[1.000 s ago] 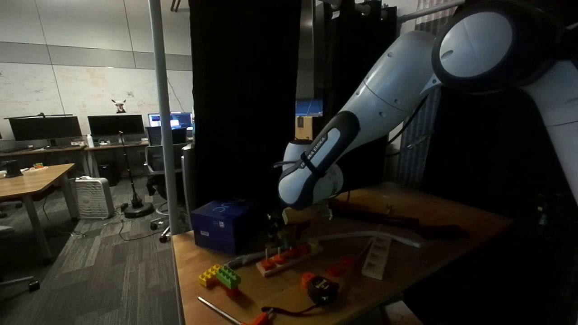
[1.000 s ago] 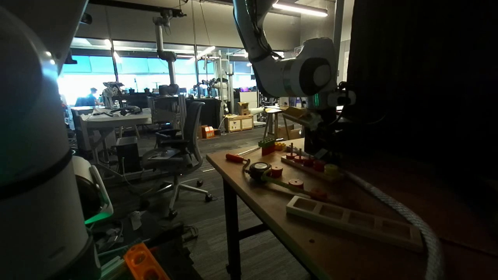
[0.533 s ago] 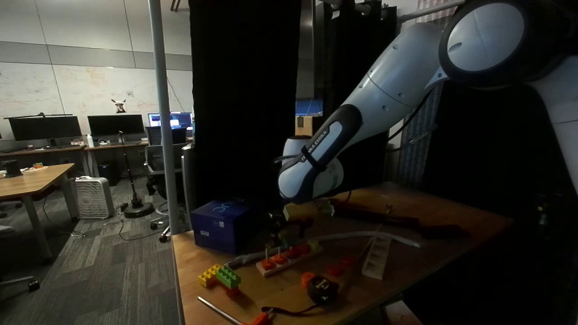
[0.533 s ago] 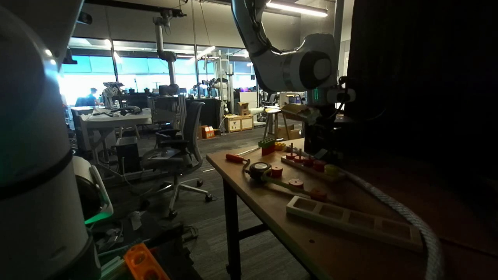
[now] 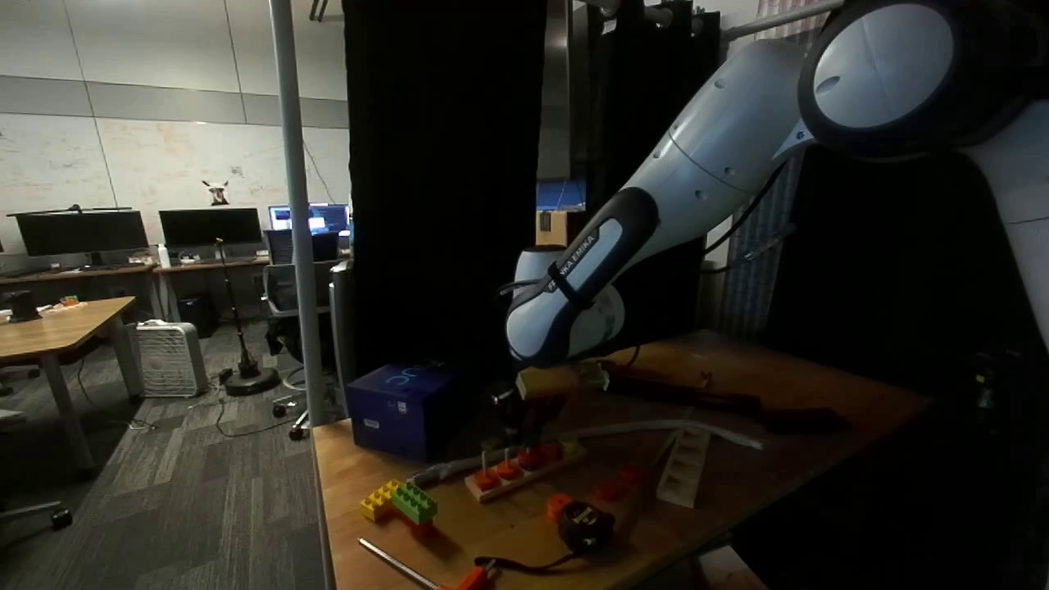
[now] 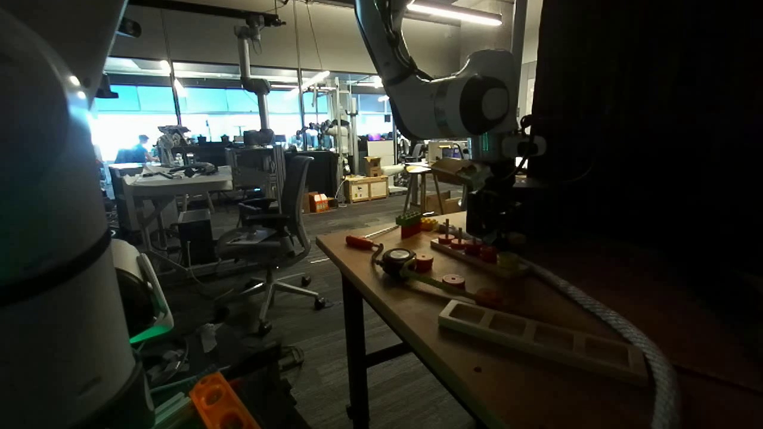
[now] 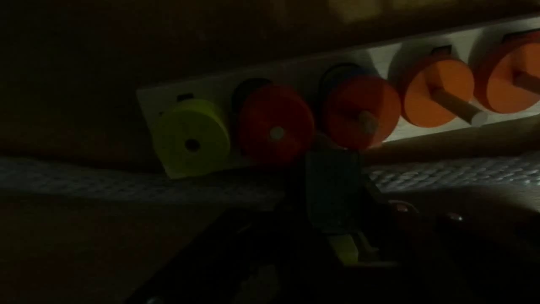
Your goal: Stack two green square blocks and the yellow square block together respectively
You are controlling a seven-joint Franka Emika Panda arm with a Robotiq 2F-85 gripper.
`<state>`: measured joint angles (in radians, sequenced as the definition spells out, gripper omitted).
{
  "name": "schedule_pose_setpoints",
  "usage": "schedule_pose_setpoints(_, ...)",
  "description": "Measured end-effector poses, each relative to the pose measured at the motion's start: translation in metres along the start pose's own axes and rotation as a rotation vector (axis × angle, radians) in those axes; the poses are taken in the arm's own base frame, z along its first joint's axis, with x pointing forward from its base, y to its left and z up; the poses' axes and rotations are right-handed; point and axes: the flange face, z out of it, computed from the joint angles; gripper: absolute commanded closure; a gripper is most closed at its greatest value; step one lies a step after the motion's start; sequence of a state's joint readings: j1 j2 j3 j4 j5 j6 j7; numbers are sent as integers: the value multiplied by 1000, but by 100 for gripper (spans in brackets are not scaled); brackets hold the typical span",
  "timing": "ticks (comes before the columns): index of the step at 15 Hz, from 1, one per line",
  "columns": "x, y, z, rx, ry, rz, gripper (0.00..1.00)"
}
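Observation:
A green studded block (image 5: pixel 415 502) sits on a red one at the table's front left. It shows as one green shape, and I cannot tell whether it is two pieces. Against it lies the yellow block (image 5: pixel 379 498). In an exterior view both green (image 6: pixel 409 218) and yellow (image 6: pixel 428 224) show at the far edge. My gripper (image 5: pixel 529 430) points down at the peg board, apart from these blocks. In the dark wrist view, a grey-green rectangle shows at the gripper (image 7: pixel 333 185); whether it is a fingertip or something held is unclear.
The peg board (image 7: pixel 390 59) carries orange and red discs plus a yellow-green disc (image 7: pixel 192 137). Behind it runs a braided hose (image 6: pixel 596 307). A blue box (image 5: pixel 393 410), tape measure (image 5: pixel 585 527), screwdriver (image 5: pixel 397 564), loose red discs and a wooden tray (image 6: pixel 536 350) also occupy the table.
The arm has risen slightly, mostly in the first half second. My gripper's fingers look closer together than before. The blocks on the table have stayed in place.

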<state>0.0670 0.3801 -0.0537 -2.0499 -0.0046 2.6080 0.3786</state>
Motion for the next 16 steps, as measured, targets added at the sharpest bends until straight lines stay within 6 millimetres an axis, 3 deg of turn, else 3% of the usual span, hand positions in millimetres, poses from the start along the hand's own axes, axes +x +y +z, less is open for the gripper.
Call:
schedule_pose_setpoints(1,0,0,0,-1,-2,0,78)
schedule_pose_setpoints(6,1,3,-8,-23,-1,-1,79)
schedule_pose_setpoints(12,5,16,-57,-85,53,14,79)
schedule_pose_setpoints(16,-1,47,-78,-184,3,54,79)
